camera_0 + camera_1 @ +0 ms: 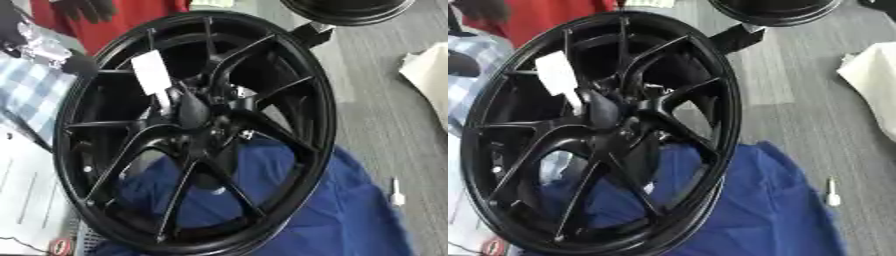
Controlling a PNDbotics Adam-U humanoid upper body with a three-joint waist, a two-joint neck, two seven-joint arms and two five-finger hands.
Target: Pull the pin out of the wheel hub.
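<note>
A big black spoked wheel stands tilted, its lower rim on a blue cloth. Its hub lies at the middle, with small bright spots beside it. A white pin with a flat, wide head sticks in the hub. My left arm, black with a silver joint, comes in from the upper left toward the wheel. A rounded dark shape at the hub, part of the wheel, blends into the black spokes. A small white stick-like thing lies on the grey floor to the right. The right hand does not show.
A second black rim lies at the top edge. A white cloth or sheet sits at the right edge. Checked fabric and white papers lie on the left. A red cloth lies at the top left.
</note>
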